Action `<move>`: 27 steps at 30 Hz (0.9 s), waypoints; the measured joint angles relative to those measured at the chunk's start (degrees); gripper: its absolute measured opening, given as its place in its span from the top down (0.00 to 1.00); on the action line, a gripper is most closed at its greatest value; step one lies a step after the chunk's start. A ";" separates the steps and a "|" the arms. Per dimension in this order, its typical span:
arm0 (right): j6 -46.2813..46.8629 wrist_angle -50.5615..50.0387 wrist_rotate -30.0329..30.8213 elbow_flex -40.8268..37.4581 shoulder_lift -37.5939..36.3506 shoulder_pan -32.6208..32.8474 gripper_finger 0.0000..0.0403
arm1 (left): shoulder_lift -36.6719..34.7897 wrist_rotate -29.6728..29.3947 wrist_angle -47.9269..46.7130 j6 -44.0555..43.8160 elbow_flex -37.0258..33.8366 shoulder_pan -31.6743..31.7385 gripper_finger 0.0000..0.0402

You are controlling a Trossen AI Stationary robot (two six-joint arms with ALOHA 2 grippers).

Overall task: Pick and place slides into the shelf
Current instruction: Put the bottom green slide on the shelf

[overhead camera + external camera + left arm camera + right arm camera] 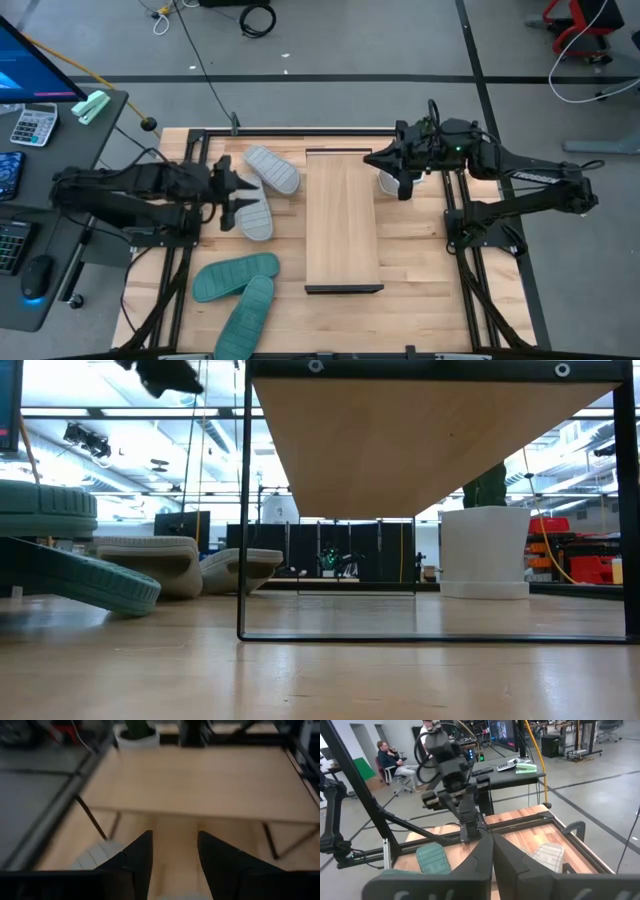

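The left claw (232, 196) hovers over the tabletop's (420, 290) left half with its fingers apart and nothing between them. The nearer of the 2 grey slides (252, 216) lies just beside and slightly below its tips, long axis running roughly along the tabletop's depth; the other (272, 168) sits toward the far edge. 2 teal slides (236, 276) lie near the front-left corner. The shelf (342, 225) stands mid-tabletop, bare on top. The right claw (385, 160), fingers together, waits near the far-right corner, so the left arm is nearer.

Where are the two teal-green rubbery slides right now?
In the high view, the two teal-green rubbery slides lie together on the table's near-left part, left of the light-wood shelf.
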 joint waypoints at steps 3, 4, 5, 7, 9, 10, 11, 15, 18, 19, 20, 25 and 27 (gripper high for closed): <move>-0.04 0.11 0.02 0.00 0.62 0.00 0.96 | 0.65 -0.05 -2.63 -3.75 0.00 -2.09 0.57; -0.01 0.00 0.02 0.00 0.89 0.00 0.96 | 0.77 0.00 -3.56 -5.30 -0.04 -2.74 0.56; 0.03 0.01 0.02 0.00 1.13 0.00 0.96 | 1.03 0.17 -4.00 -7.27 -0.04 -3.34 0.56; 0.11 0.04 0.02 0.00 1.76 0.00 0.96 | 1.32 2.17 -4.49 -12.34 0.02 -4.07 0.55; 0.11 0.00 0.02 0.00 2.41 0.00 0.96 | 1.43 5.44 -5.95 -18.30 -0.04 -4.49 0.55; 0.15 0.07 0.02 0.00 2.71 0.00 0.96 | 1.64 7.48 -5.90 -21.82 -0.01 -4.58 0.55; 0.09 -0.02 0.02 0.00 3.00 0.00 0.96 | 1.77 9.44 -6.07 -25.48 0.00 -4.73 0.55; -1.08 0.01 0.02 0.00 4.03 0.00 0.96 | 2.75 14.76 -7.04 -35.10 0.00 -5.97 0.56; -1.48 0.01 0.02 0.00 4.50 0.00 0.96 | 4.32 15.06 -7.42 -37.95 -0.03 -8.25 0.56; -1.49 -0.05 0.02 0.00 4.57 0.00 0.96 | 4.98 15.07 -7.44 -38.25 -0.02 -9.04 0.55; -1.51 0.05 0.00 0.00 4.69 0.02 0.96 | 5.74 15.07 -7.63 -39.02 -0.02 -9.86 0.55; -1.47 0.01 -0.36 0.00 4.66 0.11 0.96 | 10.24 17.20 -7.78 -42.56 -0.02 -13.75 0.51; -1.46 0.03 -0.70 0.00 4.66 0.11 0.96 | 12.21 20.36 -7.62 -43.41 -0.02 -14.54 0.49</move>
